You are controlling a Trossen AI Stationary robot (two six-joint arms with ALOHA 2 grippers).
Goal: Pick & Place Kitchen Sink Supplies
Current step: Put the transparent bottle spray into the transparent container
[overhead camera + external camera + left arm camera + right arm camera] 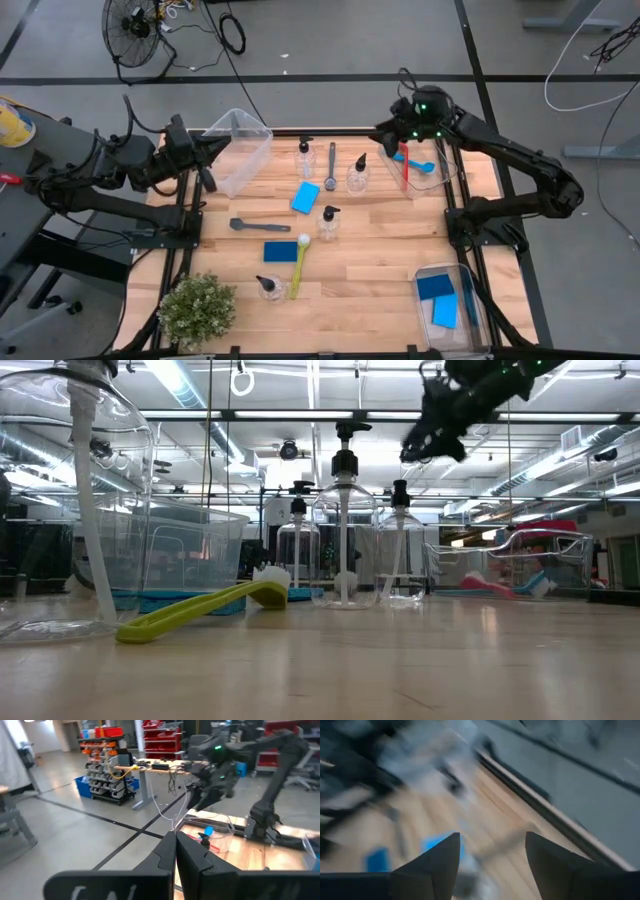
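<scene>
My right gripper hangs open above the far-right clear bin, touching nothing; a red brush and a blue brush lie in that bin. My left gripper is at the far left, shut on nothing, high above a second clear bin. On the table lie several clear bottles with black tops, two blue sponges, two grey brushes and a yellow-green brush. My left gripper holds nothing between its two shut fingers. The fingers come level from the table's left side. The bin stands flat on the table, its open side up.
A third clear bin with blue sponges stands at the near right. A green potted plant stands at the near left. Bare wood lies between the middle objects and the right-hand bins.
</scene>
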